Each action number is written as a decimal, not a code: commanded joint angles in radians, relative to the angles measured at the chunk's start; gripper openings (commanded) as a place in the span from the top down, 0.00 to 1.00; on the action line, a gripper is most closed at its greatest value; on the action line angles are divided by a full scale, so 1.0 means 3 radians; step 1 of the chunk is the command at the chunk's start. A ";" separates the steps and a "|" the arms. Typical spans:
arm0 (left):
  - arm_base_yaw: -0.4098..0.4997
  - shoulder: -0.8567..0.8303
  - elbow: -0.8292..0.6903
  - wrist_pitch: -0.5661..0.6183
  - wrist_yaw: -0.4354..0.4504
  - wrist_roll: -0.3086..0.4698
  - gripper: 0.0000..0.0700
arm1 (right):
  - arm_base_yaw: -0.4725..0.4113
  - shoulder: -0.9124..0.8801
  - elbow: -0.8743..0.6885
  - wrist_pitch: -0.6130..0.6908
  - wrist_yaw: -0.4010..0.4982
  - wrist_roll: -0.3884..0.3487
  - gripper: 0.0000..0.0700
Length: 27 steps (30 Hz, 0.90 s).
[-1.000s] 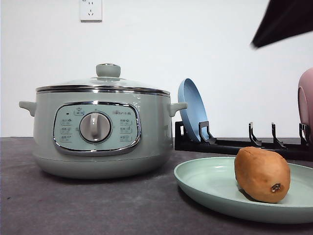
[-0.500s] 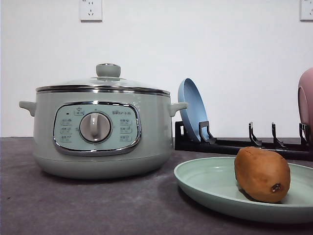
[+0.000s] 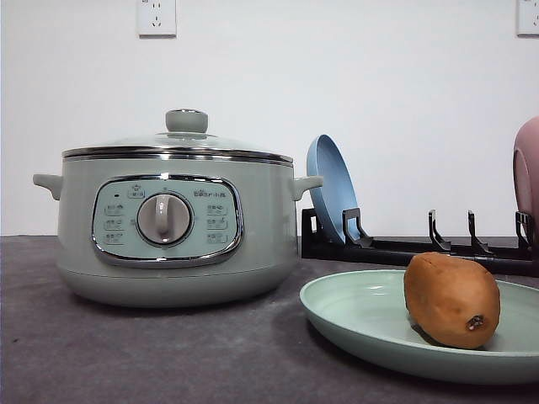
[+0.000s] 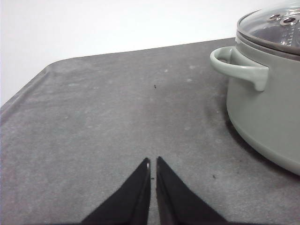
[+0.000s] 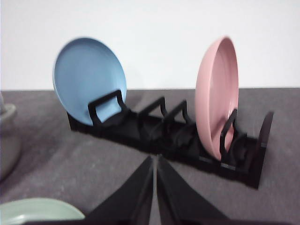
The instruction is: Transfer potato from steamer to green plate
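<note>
Potato [image 3: 451, 300] is lying on the green plate [image 3: 354, 316], toward the plate's right side, dark spot facing the front camera. Nothing is touching it. Steamer [image 3: 173, 227] is sitting to the left of the plate with its glass lid [image 3: 181, 139] on, knob centred.

Left gripper [image 4: 153, 162] is hanging low over bare grey table [image 4: 103, 122], beside the steamer's handle [image 4: 239, 68], fingers pressed nearly together with a thin slit between them, holding nothing. Right gripper [image 5: 155, 159] is also closed and empty, pointing toward the black rack [image 5: 164, 133] that is holding the blue plate [image 5: 89, 77] and pink plate [image 5: 216, 96] upright; the green plate's rim is showing at the corner of that view.

Judgement: the transfer is looking complete, and the step in hand is parking the right arm. Doing it well is meaning keeping both grippers high and away from the plate rim, since a nudge could roll the potato. The right arm is needing clearance from the upright plates, which look easy to tip. The left one is needing to avoid the steamer handle.
</note>
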 commanded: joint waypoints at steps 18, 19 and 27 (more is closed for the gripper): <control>0.0004 -0.0006 -0.0067 -0.0020 -0.0005 -0.0018 0.98 | -0.0010 -0.0195 -0.0075 -0.0636 0.0003 -0.0160 1.00; 0.0004 -0.0006 -0.0067 -0.0020 -0.0005 -0.0018 0.98 | -0.0010 -0.0195 -0.0075 -0.0631 0.0003 -0.0158 1.00; 0.0004 -0.0006 -0.0067 -0.0020 -0.0005 -0.0018 0.98 | -0.0010 -0.0195 -0.0074 -0.0575 0.0004 -0.0148 1.00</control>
